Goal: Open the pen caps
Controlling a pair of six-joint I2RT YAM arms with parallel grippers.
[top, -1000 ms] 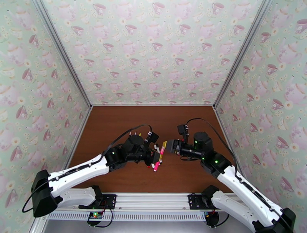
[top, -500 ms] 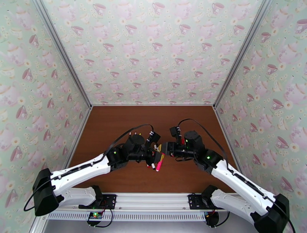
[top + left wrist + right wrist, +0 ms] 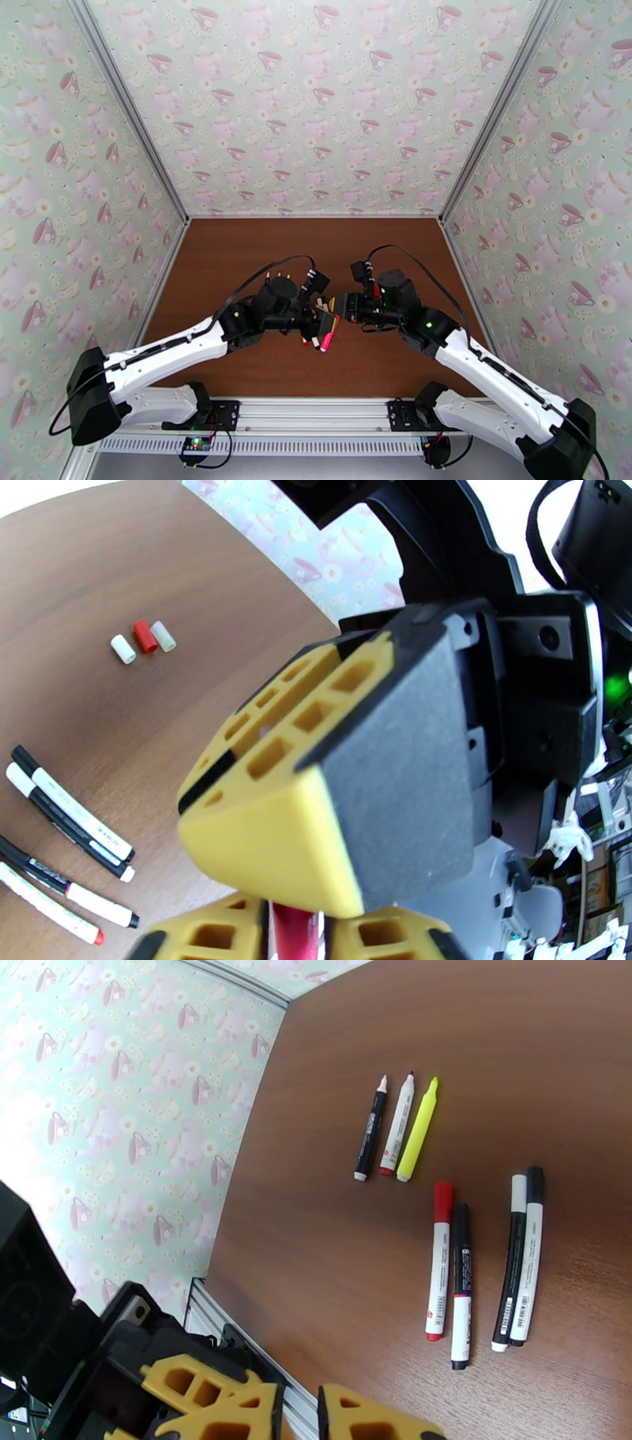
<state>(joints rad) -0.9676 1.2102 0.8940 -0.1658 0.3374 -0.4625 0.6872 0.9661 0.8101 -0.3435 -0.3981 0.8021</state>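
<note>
Right gripper (image 3: 336, 305) has closed in, jaws apart, beside the pink pen (image 3: 325, 339) the left gripper (image 3: 321, 322) holds

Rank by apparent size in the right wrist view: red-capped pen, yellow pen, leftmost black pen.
1. Red-capped pen: longest.
2. Yellow pen and leftmost black pen: alike in length, yellow fatter. Both lie farther from the camera, so true sizes are unsure.

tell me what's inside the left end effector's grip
A pink-red pen sits between the left end effector's fingers; the right end effector covers its upper end, hiding any cap.
</note>
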